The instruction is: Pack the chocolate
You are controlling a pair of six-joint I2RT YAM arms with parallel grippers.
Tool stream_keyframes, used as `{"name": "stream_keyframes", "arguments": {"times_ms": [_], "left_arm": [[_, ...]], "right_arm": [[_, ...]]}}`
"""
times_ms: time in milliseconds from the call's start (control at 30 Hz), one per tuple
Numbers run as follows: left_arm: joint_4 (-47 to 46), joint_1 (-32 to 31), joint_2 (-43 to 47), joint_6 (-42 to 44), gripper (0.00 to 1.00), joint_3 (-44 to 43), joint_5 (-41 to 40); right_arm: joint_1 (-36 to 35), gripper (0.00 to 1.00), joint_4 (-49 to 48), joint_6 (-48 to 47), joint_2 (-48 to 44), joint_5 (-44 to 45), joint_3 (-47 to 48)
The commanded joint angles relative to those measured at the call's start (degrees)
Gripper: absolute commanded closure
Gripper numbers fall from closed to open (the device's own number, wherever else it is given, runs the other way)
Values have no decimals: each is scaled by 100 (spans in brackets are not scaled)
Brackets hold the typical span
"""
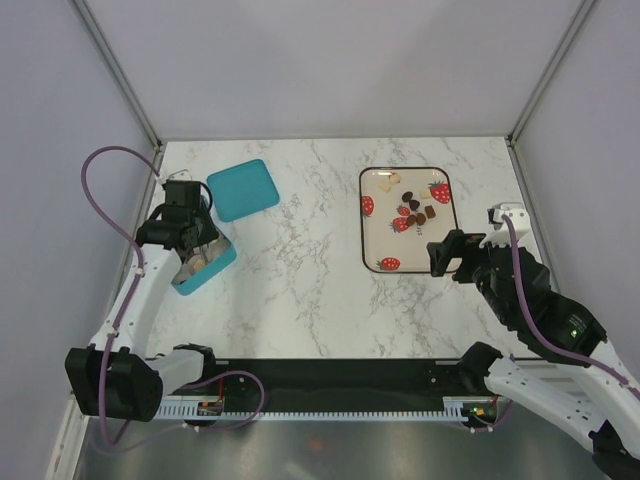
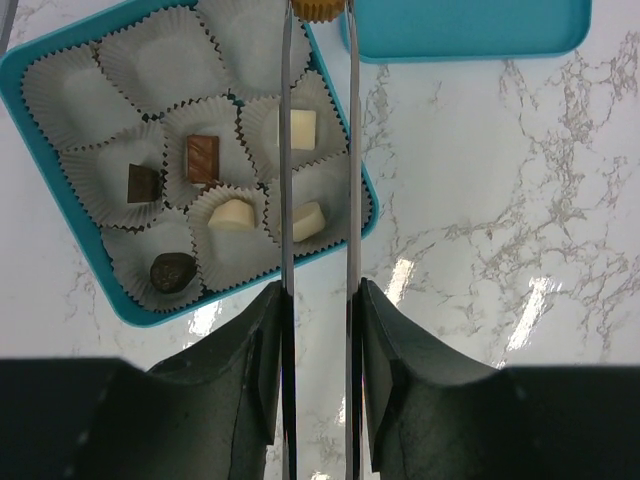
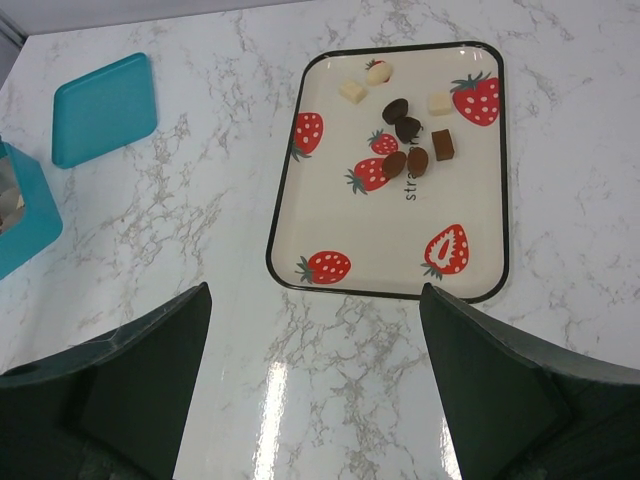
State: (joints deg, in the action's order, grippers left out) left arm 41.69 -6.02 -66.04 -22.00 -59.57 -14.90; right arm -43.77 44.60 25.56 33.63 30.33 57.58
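1. The right pincer (image 1: 452, 256) hangs over the counter (image 1: 300, 300) just at the near right corner of the tray (image 1: 364, 225). Its fingers (image 3: 150, 380) are spread wide with nothing between them.
2. The left pincer (image 1: 195, 245) is over the box (image 1: 222, 264) on the left side. It is pressed together on the tongs (image 2: 284, 200), one finger (image 2: 250, 370) against each blade.
3. In the left wrist view the two blades run away from the pincer over the box's right-hand cups (image 2: 160, 62). A tan piece (image 2: 318, 8) sits between their tips and is cut off by the top edge, so I cannot tell its shape.
4. Some chocolate (image 2: 202, 158) is already in the teal box, where six of the nine paper cups hold one piece each. They are two dark pieces, one mid brown and three white, one of them heart-shaped.
5. The rest of the chocolate lies loose on the tray, well to the right of the box, clustered in its far half among the strawberry prints (image 3: 447, 249). There are dark and brown pieces near the middle and white ones toward the far rim.
6. The teal lid (image 1: 243, 189) lies flat on the counter just beyond the box, apart from it.
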Motion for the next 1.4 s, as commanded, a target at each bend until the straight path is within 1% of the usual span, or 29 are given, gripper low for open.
{"name": "stream_keyframes", "arguments": {"times_ms": [0,200,433,667,867,1000,1200,1367], "left_arm": [[-135,136,170,-243,60,86,-66],[-302,277,57,-208,60,270,-136],[-425,347,-111,-165,60,279,-330],[-592,409,-216,-103,57,367,-321],[-610,435,-357,-50,56,280,-286],[-610,435,-374,-41,55,253,-295],[-601,435,-331,-33,52,253,-295],[-557,435,-216,38,51,200,-268]], "right_arm": [[-27,6,-162,-157,-119,35,-19],[-27,6,-153,-192,-190,96,-63],[-35,6,-153,-209,-199,140,-54],[-35,6,-144,-210,-199,175,-37],[-27,6,-118,-218,-225,254,-45],[-35,6,-118,-209,-216,255,-63],[-26,6,-109,-227,-242,263,-45],[-35,6,-92,-148,-225,202,-19]]}}
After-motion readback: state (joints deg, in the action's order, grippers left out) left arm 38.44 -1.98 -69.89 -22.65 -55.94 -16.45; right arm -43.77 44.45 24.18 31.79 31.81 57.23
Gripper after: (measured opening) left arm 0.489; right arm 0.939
